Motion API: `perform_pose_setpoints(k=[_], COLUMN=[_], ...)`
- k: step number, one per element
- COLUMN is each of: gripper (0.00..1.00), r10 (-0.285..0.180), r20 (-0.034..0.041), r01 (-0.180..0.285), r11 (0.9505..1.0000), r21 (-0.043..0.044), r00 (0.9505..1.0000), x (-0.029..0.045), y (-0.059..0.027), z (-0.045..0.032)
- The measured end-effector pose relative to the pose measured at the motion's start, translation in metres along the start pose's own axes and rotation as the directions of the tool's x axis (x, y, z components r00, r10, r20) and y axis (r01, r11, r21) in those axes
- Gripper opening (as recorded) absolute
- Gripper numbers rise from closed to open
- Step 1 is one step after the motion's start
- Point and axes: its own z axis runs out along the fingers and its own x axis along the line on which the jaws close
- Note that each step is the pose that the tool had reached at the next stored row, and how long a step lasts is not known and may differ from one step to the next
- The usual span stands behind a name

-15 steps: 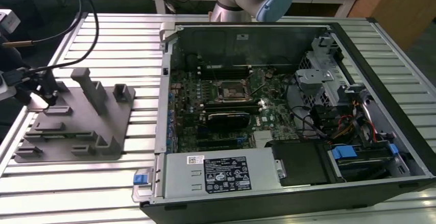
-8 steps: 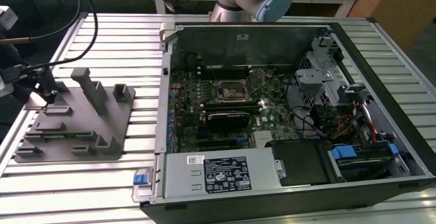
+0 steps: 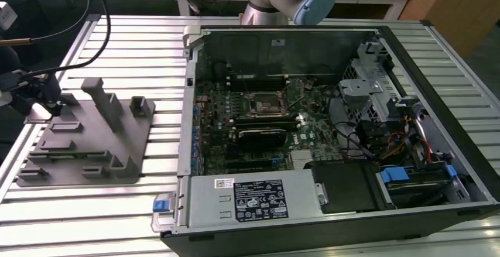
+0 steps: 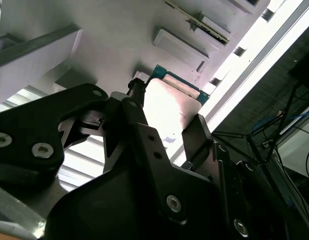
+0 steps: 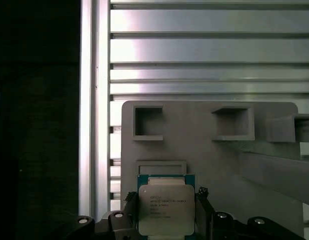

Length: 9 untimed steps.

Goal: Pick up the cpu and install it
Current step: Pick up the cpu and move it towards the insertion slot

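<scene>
A grey fixture block with upright posts and recessed pockets lies flat on a slatted metal table, toward the exterior view's left. Beside it, toward the exterior view's right, an open computer case lies on its side. The case contains a motherboard, a power supply, a drive cage and bundled cables.
</scene>
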Motion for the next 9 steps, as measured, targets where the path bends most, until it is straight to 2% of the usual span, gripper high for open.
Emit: perform_pose_setpoints(k=[9], gripper=[0.54], r10=[0.000], r20=[0.0004], r01=[0.000], r11=[1.0000], r21=[-0.0038], r00=[1.0000], x=[-0.0001], y=[0.0007], z=[-0.0084])
